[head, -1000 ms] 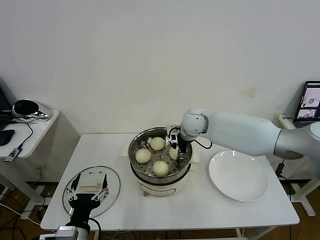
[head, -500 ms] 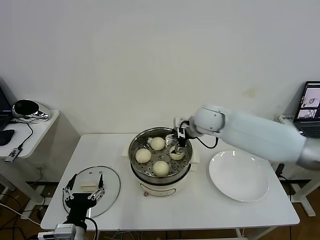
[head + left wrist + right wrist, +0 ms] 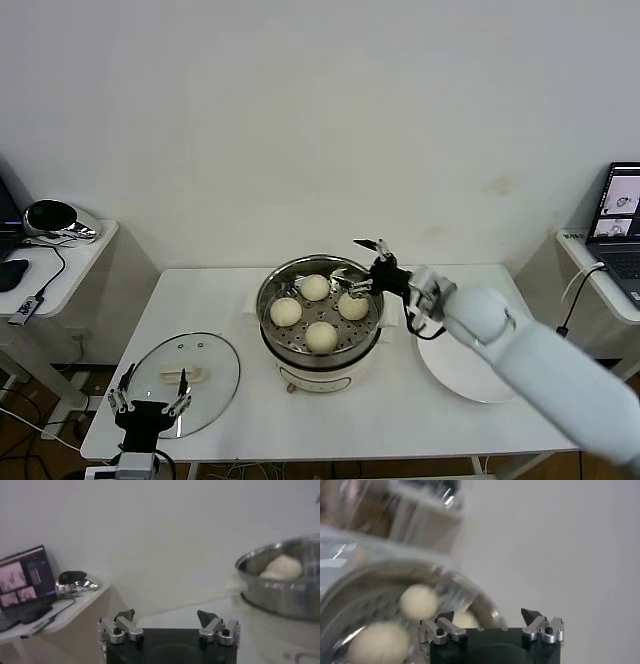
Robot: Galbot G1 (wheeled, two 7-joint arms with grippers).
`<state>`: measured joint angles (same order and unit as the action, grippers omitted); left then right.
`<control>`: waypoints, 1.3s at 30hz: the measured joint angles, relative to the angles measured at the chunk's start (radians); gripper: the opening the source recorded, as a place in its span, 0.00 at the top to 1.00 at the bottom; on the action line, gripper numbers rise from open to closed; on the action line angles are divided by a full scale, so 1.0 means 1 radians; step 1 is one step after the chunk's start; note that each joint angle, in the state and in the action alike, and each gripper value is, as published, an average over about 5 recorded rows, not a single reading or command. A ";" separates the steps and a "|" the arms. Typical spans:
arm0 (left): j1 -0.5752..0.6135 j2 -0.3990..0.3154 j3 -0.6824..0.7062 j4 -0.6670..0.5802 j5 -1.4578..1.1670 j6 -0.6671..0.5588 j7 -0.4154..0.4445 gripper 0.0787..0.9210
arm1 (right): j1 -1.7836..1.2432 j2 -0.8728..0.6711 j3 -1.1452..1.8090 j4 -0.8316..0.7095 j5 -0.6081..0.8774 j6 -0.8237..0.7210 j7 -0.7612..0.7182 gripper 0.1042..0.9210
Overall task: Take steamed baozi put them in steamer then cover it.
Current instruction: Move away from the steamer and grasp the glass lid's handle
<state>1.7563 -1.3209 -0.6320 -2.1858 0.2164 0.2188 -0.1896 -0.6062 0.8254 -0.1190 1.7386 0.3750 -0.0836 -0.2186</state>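
Four cream-white baozi lie on the perforated tray of the steel steamer (image 3: 268,312): one at the back (image 3: 315,287), one on the left (image 3: 286,311), one at the front (image 3: 321,336), one on the right (image 3: 352,306). My right gripper (image 3: 364,266) is open and empty above the steamer's right side, clear of the buns. In the right wrist view the gripper (image 3: 490,616) hangs over the steamer (image 3: 485,611) with buns (image 3: 418,601) below. My left gripper (image 3: 148,402) is open and empty, raised over the table's front left by the glass lid (image 3: 205,352); the left wrist view shows it (image 3: 167,615) open too.
A flat white plate (image 3: 452,370) lies right of the steamer, partly under my right arm. A side table (image 3: 60,262) with a helmet stands at the far left. A laptop (image 3: 622,205) sits at the far right. The wall is close behind.
My right gripper let go of the fourth baozi on the tray's right side and drew back up and to the right. My left gripper sank lower at the front left.
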 measured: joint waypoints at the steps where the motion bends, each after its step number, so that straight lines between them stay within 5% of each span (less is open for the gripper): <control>1: 0.007 0.003 -0.008 0.010 0.037 -0.007 0.003 0.12 | -0.062 0.025 0.066 0.005 -0.017 0.027 0.005 0.12; 14: 0.091 0.095 -0.133 0.149 0.584 -0.154 0.032 0.12 | -0.672 0.365 0.777 0.103 -0.150 0.200 0.070 0.12; 39: -0.210 0.241 -0.003 0.478 0.938 -0.284 0.053 0.12 | -0.932 0.567 1.108 0.193 -0.202 0.261 0.147 0.12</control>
<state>1.5468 -1.0802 -0.6352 -1.7076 1.1541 -0.0652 -0.1362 -1.5385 1.3920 0.9889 1.9318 0.1730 0.1773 -0.0717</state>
